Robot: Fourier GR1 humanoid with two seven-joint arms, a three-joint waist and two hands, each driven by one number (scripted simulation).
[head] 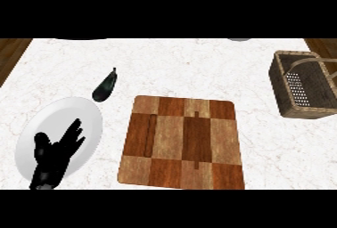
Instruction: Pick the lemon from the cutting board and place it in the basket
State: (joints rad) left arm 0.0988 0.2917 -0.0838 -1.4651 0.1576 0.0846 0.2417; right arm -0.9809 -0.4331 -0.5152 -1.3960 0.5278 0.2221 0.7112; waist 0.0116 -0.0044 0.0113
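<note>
The wooden checkered cutting board (181, 142) lies in the middle of the counter, and its top is bare. No lemon shows on it or anywhere else in view. The woven basket (281, 89), with an arched handle, stands at the right edge; what I see of its inside holds nothing. My left hand (56, 156) rests at the lower left with straight fingers pointing up, over a white plate. It holds nothing. My right hand does not show.
A white plate (63, 116) lies left of the board, under my left hand. A dark eggplant (104, 87) lies just beyond the plate. The marble counter ends in wood floor at both top corners. A grey object (239, 39) peeks in at the top edge.
</note>
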